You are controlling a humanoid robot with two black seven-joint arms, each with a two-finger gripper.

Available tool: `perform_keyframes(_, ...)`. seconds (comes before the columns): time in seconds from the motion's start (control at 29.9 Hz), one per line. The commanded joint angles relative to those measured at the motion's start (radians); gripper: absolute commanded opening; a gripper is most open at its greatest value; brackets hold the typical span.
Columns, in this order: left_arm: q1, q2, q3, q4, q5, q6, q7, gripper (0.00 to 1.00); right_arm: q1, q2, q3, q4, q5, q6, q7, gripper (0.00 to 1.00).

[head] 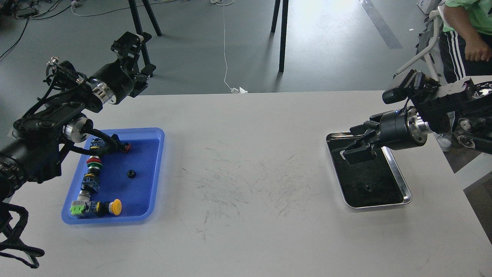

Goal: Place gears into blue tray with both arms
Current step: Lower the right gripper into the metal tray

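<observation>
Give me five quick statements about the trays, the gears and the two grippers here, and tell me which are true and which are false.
1. A gear lies inside the blue tray. True.
2. The coloured push-button switches sit in the silver tray. False: they line the blue tray's left side.
3. The right gripper hangs over the silver tray's far end. True.
4. The left gripper is down inside the blue tray. False: it is raised beyond the table's far edge.
5. The silver tray stands on the left of the table. False: it is on the right.
</observation>
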Motion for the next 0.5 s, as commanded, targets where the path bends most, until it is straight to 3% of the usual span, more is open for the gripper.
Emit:
perform_keyframes(0.0,0.0,-0.005,0.0,0.011,0.001,0.002,0.0,0.99,-0.018,-0.006,-0.039,-0.01,-0.055,-0.009,0.0,0.97)
perform_keyframes(0.47,0.001,-0.014,0.0,0.021,-0.001,-0.001,0.0,0.99,-0.183,0.004,-0.039,-0.137,-0.146,-0.066,0.0,0.95)
